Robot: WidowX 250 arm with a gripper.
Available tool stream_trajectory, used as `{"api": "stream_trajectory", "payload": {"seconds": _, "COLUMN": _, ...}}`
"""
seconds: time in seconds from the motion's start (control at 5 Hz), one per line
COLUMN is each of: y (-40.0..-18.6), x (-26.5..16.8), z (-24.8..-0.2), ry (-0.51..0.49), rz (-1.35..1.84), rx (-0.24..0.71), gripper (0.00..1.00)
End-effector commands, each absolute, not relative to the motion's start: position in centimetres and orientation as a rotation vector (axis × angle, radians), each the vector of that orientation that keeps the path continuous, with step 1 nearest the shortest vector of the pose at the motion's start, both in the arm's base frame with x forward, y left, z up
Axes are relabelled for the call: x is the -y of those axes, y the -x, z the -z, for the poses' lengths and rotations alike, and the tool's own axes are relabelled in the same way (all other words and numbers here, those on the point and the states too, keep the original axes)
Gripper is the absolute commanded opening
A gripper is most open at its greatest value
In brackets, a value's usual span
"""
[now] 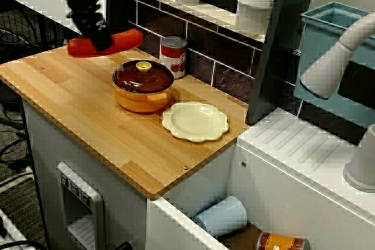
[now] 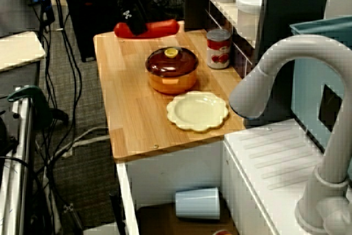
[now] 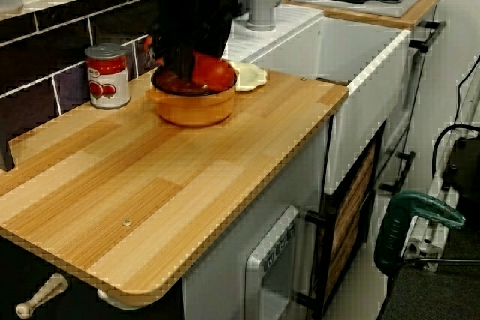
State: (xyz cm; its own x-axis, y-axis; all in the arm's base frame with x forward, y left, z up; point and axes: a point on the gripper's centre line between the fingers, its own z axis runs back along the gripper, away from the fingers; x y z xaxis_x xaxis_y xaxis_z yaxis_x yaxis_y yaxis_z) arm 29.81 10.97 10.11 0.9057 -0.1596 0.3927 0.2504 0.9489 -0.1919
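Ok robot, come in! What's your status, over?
Fingers shut on the red sausage. Sausage lifted above the wooden counter. Lidded orange pot, tomato can and yellow plate close by, all apart from it. Over.

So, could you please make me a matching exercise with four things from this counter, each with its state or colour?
1. sausage
2. pot
3. plate
4. can

A. cream, empty
B. held up by the fingers
C. closed with a brown lid
D. upright, red label

Pairs: 1-B, 2-C, 3-A, 4-D
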Motion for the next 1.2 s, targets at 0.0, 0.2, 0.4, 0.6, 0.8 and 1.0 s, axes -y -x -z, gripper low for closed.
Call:
{"api": "stream_trajectory", "payload": {"seconds": 0.0, "y": -29.2, "x": -15.4, "z": -9.9, "ry": 0.119, "rz": 0.141, "rx": 0.415, "gripper": 0.0}}
{"api": "stream_trajectory", "payload": {"seconds": 0.2, "y": -29.2, "x": -15.4, "z": -8.4, "ry": 0.03, "rz": 0.122, "rx": 0.416, "gripper": 0.0}}
{"api": "stream_trajectory", "payload": {"seconds": 0.4, "y": -29.1, "x": -15.9, "z": -7.7, "ry": -0.041, "rz": 0.116, "rx": 0.446, "gripper": 0.0}}
{"api": "stream_trajectory", "payload": {"seconds": 0.6, "y": -28.8, "x": -16.4, "z": -7.3, "ry": -0.061, "rz": 0.147, "rx": 0.468, "gripper": 0.0}}
{"api": "stream_trajectory", "payload": {"seconds": 0.8, "y": -29.5, "x": -17.0, "z": -7.3, "ry": -0.081, "rz": 0.153, "rx": 0.482, "gripper": 0.0}}
{"api": "stream_trajectory", "payload": {"seconds": 1.0, "y": -30.1, "x": -17.3, "z": -7.2, "ry": -0.07, "rz": 0.144, "rx": 0.458, "gripper": 0.0}}
